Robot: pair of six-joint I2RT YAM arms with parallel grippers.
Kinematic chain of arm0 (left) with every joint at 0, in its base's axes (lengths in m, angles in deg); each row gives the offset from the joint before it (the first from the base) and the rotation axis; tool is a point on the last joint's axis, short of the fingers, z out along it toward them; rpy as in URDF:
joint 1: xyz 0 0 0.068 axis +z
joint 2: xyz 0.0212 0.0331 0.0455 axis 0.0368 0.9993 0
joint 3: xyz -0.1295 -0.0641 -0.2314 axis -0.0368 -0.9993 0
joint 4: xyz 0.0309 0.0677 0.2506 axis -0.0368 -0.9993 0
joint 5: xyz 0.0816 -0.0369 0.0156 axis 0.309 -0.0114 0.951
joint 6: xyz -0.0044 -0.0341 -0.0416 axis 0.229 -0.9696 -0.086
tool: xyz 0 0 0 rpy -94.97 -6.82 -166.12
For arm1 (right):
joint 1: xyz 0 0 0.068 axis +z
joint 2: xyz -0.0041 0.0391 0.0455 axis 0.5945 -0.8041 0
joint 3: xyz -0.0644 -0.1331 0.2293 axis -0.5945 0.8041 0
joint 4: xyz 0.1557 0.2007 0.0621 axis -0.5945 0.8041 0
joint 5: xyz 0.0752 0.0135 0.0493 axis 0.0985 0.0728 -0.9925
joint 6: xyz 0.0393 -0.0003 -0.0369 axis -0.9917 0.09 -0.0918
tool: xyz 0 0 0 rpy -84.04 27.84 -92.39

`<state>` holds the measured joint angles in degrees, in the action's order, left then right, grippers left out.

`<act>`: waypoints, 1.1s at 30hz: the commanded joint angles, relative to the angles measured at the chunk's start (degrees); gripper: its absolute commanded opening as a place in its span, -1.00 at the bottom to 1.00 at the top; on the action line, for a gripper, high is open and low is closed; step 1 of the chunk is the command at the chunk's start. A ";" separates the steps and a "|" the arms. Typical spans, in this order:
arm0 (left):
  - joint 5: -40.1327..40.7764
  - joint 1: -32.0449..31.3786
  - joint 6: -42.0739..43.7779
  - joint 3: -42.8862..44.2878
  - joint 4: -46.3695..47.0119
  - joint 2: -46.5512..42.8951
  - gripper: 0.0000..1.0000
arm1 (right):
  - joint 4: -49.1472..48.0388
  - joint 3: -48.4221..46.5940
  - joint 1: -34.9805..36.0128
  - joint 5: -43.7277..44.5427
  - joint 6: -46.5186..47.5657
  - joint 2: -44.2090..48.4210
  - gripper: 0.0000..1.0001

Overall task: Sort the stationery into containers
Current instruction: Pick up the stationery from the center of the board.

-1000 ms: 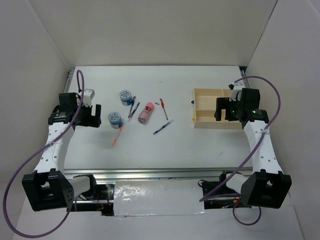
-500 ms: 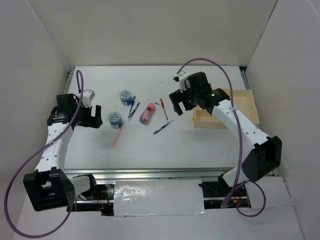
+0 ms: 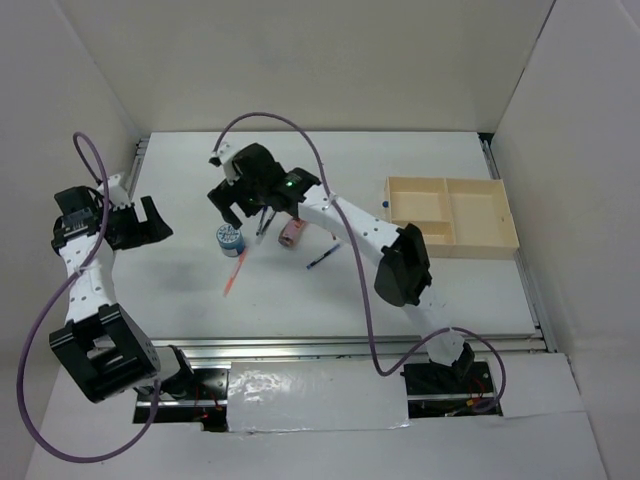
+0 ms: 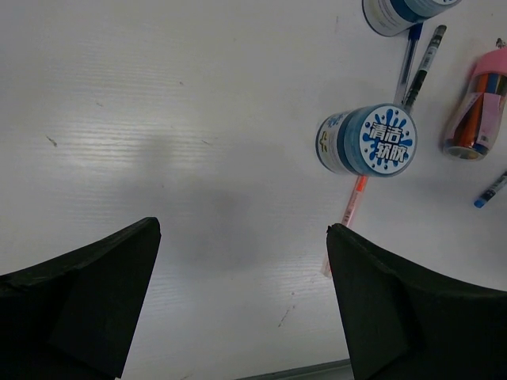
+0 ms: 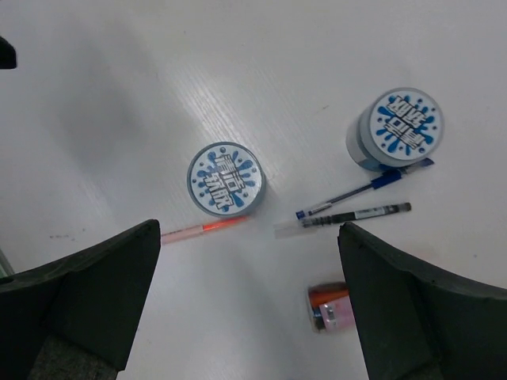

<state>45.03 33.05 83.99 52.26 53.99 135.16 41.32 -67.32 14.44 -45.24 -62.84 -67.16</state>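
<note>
White tabletop, plain pale walls around. Left fingers (image 4: 83, 297) spread wide, empty, near left edge. Right fingers (image 5: 79, 297) also wide apart, empty, hovering over stationery left of centre: near tub (image 5: 226, 178), far tub (image 5: 405, 119), orange pen (image 5: 206, 228), blue pen (image 5: 356, 194), dark pen (image 5: 356, 215), pink cylinder (image 5: 333, 309). Wooden tray (image 3: 450, 247) toward right edge, no stationery seen inside. Step, by look: lining up pick. Next move needs descent straddling one tub, then carry to tray.
</note>
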 commanded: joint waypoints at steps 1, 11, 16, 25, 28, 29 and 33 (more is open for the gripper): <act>-3.00 1.67 2.27 0.71 -1.79 -1.15 0.99 | -0.85 -5.50 1.73 -0.08 -1.66 -4.13 0.99; -1.86 1.93 4.82 -5.79 -0.39 -6.78 0.99 | -3.14 -8.49 2.87 -0.95 -3.77 -13.18 0.99; -1.42 2.02 5.00 -6.32 0.14 -6.61 0.99 | -4.29 -8.31 2.96 -1.74 -3.77 -15.29 0.99; -0.54 1.85 4.82 -6.76 0.84 -5.64 0.99 | -5.25 -9.98 3.49 -2.89 -3.77 -19.16 0.99; -0.27 1.93 4.65 -7.20 1.28 -5.55 0.99 | -5.26 -10.69 3.49 -3.06 -3.77 -19.69 0.99; -0.27 2.02 4.65 -7.55 1.46 -5.64 0.98 | -5.52 -10.60 3.49 -3.15 -3.77 -19.69 0.99; -0.27 1.93 4.39 -8.26 2.25 -5.38 0.98 | -5.69 -10.69 3.49 -2.98 -5.44 -19.78 0.92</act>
<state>45.14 34.77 87.27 44.45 54.21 129.39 39.38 -74.68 17.35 -47.75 -67.00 -86.74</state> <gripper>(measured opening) 0.993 0.968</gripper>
